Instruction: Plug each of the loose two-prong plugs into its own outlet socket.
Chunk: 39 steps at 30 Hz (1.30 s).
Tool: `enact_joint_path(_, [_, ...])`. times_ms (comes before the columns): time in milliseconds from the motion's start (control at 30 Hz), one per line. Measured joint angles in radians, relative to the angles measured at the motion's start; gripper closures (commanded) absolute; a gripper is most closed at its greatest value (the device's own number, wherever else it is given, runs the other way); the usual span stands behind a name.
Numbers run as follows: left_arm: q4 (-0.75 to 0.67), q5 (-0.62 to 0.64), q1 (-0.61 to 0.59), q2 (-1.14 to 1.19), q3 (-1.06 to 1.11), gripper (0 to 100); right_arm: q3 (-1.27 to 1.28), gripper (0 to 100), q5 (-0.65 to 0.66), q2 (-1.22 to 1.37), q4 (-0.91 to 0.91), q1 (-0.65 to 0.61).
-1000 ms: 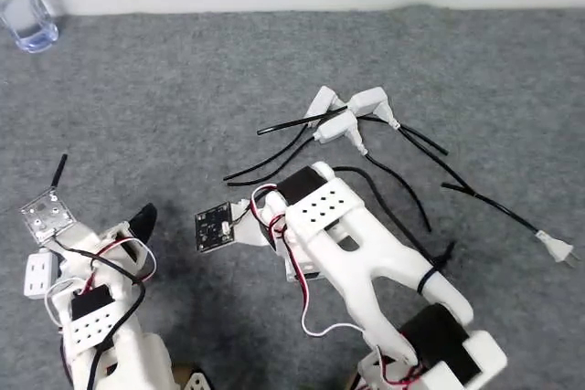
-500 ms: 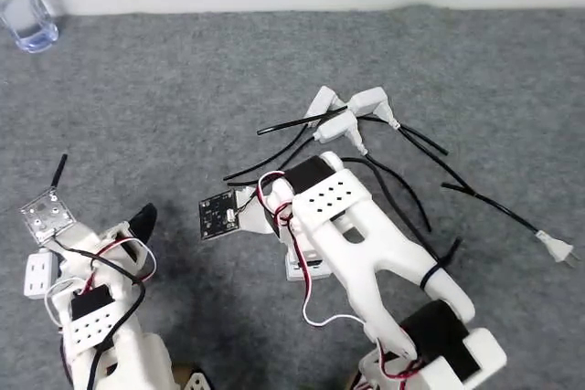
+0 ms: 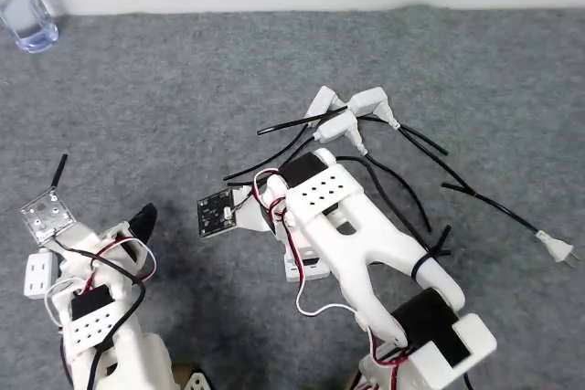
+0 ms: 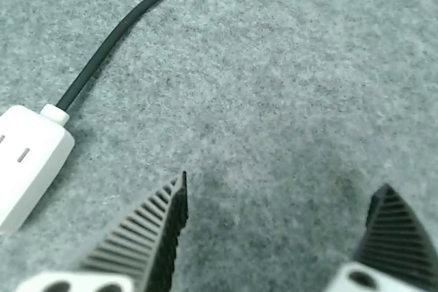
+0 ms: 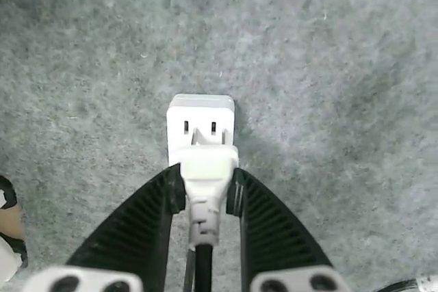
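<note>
My right gripper [image 5: 204, 189] was closed on a white two-prong plug [image 5: 203, 169], with one jaw on each flat side of its body. This grip held the prongs a little to the right of the slots of the white outlet socket [image 5: 200, 117], which lay directly ahead on the grey mat [image 5: 328, 46]. The cord [image 5: 200, 264] ran back between the jaws, clear of the socket face. The nose of the plug was short of that face, with the bare prongs showing. The prongs were not yet seated. I judged the insertion step to be in hand, calling for the prongs to be lined up with the slots before any push. The socket looked unsecured, so it could slide away under load.

My left gripper [image 4: 282, 186] stood open above bare mat, just beside a second outlet socket [image 4: 24, 162] with a black lead [image 4: 116, 32], well placed to grasp and steady it. A further loose plug [image 3: 555, 246] lay well apart from both arms, at the end of its own wire.
</note>
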Motion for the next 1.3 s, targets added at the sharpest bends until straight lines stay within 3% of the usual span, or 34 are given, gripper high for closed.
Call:
enact_joint_path(1100, [0.000,0.000,0.000,0.000,0.000,61,0.002,99.1,-0.018,0.021,0.043,-0.020])
enact_joint_path(1300, [0.000,0.000,0.000,0.000,0.000,61,0.008,99.1,-0.060,0.063,-0.021,-0.092])
